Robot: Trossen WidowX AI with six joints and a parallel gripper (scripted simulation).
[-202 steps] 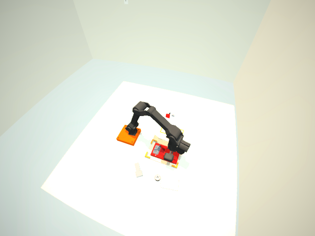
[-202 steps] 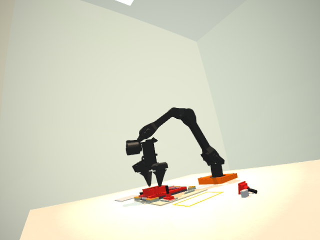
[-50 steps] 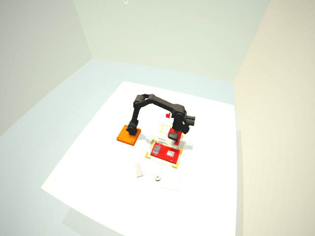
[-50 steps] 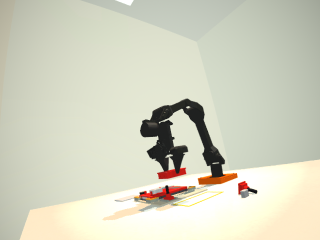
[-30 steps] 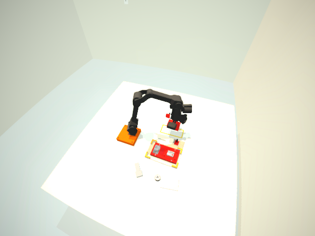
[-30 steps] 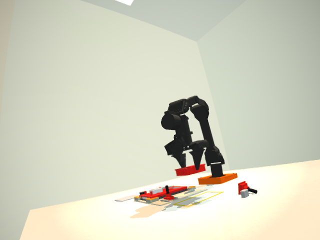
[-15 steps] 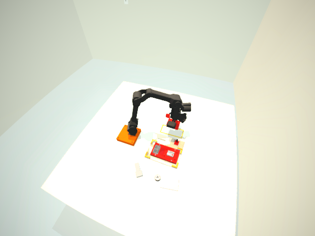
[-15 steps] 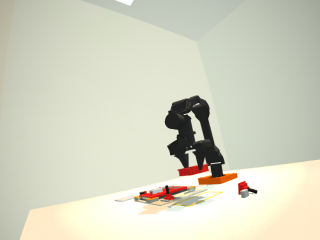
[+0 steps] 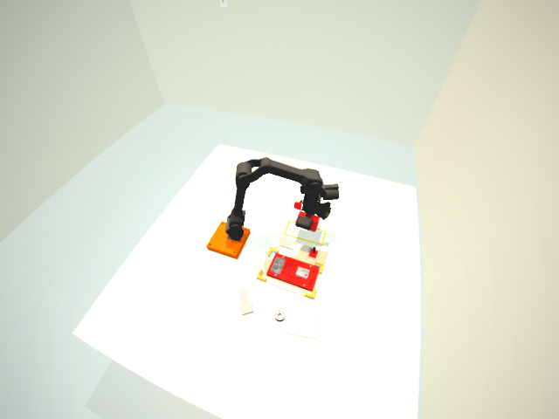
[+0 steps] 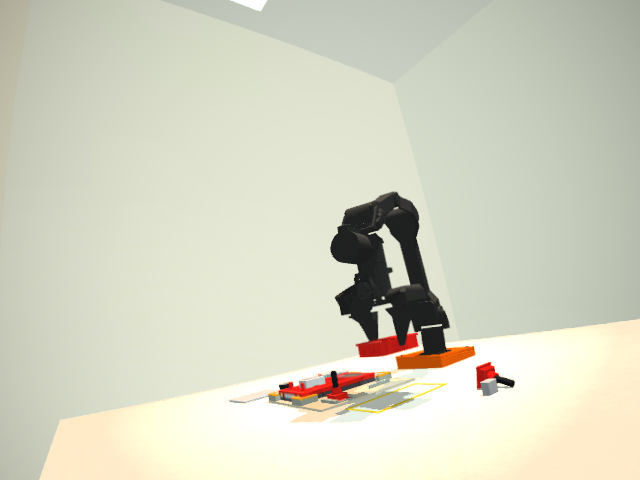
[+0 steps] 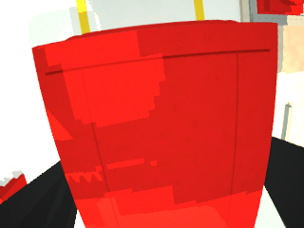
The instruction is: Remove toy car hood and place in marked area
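Your end effector (image 10: 386, 330) grips the red hood (image 10: 387, 345) above the bench (image 10: 542, 413), over the yellow-outlined marked area (image 10: 398, 397); lower it level, centred inside the outline, before you release and lift away

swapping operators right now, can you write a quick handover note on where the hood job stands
Gripper: shut on the red hood, held in the air.
Hood: off the toy car, hanging above the yellow-outlined marked area, not touching the table.
Done: hood removed and carried over.
Left: lower it inside the outline, open the gripper, back away so nothing touches.
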